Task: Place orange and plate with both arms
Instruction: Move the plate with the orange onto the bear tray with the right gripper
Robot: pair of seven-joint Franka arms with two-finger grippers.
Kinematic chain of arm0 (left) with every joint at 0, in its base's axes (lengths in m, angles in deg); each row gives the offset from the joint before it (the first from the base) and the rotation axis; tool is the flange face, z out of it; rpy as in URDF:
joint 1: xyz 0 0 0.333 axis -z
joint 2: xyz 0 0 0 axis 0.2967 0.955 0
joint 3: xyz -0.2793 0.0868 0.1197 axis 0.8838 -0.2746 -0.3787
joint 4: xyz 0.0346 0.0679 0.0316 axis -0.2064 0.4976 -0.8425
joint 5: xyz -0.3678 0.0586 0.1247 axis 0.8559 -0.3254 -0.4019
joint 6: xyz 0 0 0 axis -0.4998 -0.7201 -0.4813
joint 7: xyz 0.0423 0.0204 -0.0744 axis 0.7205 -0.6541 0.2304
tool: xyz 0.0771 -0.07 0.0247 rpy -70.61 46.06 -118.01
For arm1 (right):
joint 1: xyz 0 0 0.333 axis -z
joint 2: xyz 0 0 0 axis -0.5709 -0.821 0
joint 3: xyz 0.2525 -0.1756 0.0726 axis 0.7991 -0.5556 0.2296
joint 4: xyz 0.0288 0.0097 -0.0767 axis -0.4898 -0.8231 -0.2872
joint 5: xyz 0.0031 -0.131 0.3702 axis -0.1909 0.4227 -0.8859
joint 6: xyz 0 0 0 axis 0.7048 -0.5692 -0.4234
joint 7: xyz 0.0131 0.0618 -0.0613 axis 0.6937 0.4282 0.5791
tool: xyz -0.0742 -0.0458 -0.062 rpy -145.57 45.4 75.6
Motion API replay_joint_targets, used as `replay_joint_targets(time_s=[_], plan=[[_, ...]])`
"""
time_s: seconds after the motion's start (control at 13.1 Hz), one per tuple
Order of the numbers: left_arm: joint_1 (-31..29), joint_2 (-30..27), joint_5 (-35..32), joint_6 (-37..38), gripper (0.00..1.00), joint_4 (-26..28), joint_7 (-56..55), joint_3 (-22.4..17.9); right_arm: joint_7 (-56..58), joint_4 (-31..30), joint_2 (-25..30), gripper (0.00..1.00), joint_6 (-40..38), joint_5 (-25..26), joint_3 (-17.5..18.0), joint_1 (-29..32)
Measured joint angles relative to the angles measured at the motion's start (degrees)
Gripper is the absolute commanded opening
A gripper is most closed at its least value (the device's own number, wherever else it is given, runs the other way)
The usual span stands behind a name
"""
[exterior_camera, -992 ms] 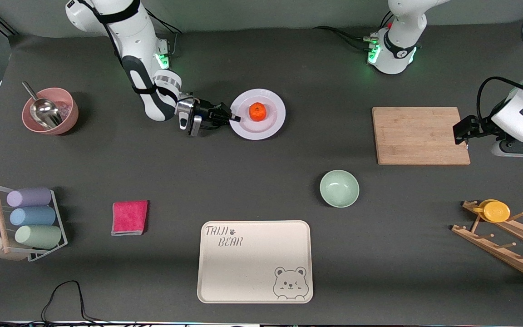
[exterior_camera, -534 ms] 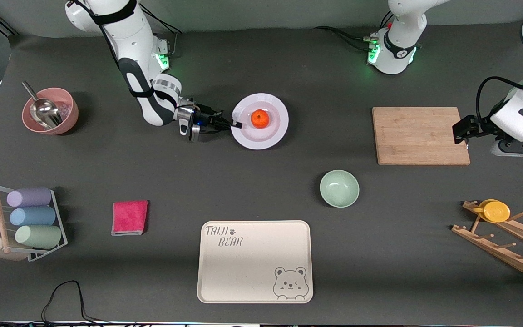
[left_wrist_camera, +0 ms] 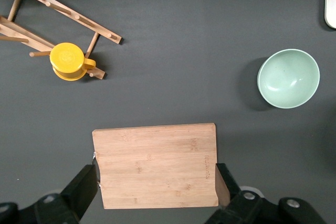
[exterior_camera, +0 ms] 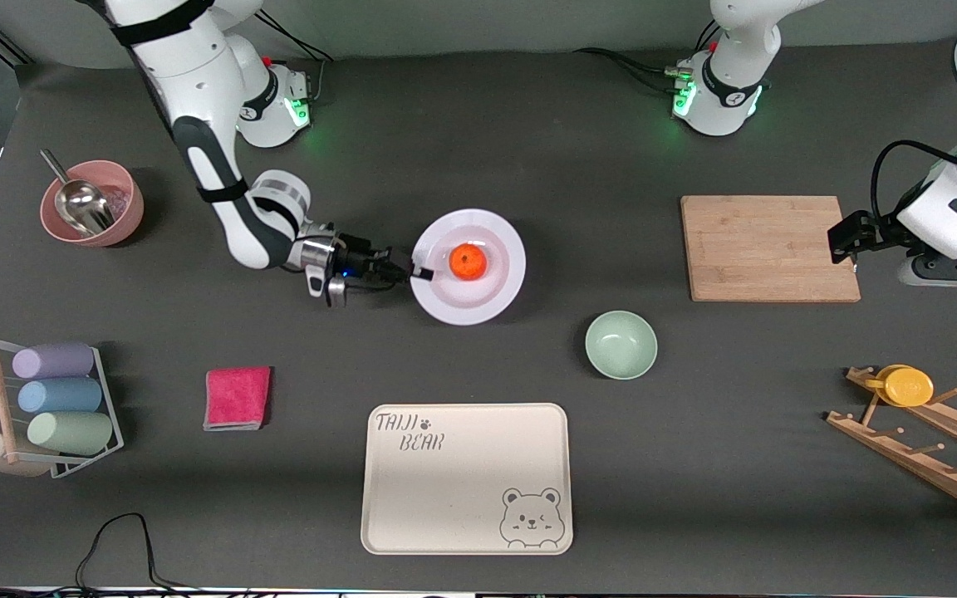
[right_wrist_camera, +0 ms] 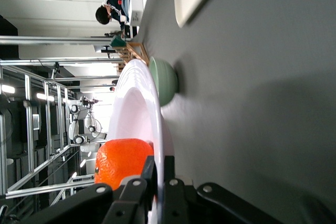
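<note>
Your right gripper (exterior_camera: 417,272) pinches the plate (exterior_camera: 495,291) by its rim, keeping it level so the orange (exterior_camera: 468,262) rides inside, while your left gripper (left_wrist_camera: 157,192) waits open over the cutting board (exterior_camera: 769,247).

The small round orange (exterior_camera: 468,262) sits on the pale round plate (exterior_camera: 496,297), with the mint-green bowl (exterior_camera: 620,345) nearer the camera, toward the left arm's end.

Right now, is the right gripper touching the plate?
Touching. The right wrist view shows the right gripper shut on the plate rim, one finger each side, orange aboard.
</note>
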Motion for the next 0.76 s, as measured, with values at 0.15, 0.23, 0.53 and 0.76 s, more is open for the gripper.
replay_joint_targets(time_s=[0.15,0.23,0.53,0.76], plan=[[0.0,0.0,0.0,0.0,1.0,0.0,-0.1,0.0,-7.8,6.7,-0.4,0.0,1.5,6.9,-0.7,3.0],[0.0,0.0,0.0,0.0,1.0,0.0,-0.6,0.0,-11.0,10.1,-1.2,0.0,2.2,9.6,-1.3,3.8],[0.1,0.0,0.0,0.1,1.0,0.1,-2.4,0.2,-19.5,26.9,-10.2,0.0,3.2,14.5,-5.1,4.1],[0.3,-0.7,-0.3,1.3,1.0,0.0,-2.8,0.6,-23.4,40.6,-20.6,0.0,4.2,15.3,-6.6,4.1]])
